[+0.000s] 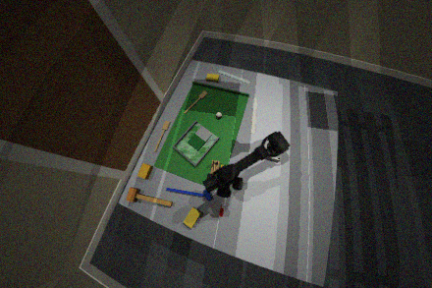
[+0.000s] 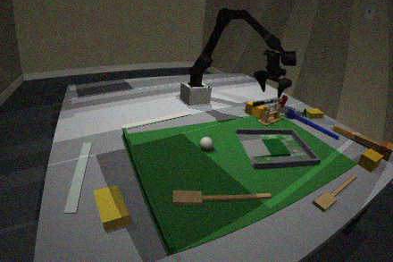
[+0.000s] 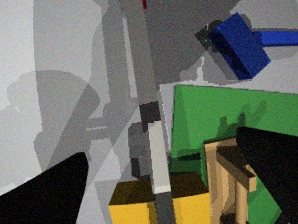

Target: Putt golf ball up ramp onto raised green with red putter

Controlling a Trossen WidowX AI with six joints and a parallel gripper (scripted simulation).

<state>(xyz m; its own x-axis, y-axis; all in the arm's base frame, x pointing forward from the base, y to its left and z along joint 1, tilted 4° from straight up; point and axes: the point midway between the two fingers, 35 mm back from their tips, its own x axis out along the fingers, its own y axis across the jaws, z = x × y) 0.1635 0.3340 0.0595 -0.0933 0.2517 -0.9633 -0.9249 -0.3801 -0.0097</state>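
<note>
No lettering, number, brand or sign can be read on anything in these views. The counter carries only plain grey stripes, and the blocks, tools and green mat show bare colour. Any fine print, if it exists, may be lost in the dim, grainy pictures.
</note>
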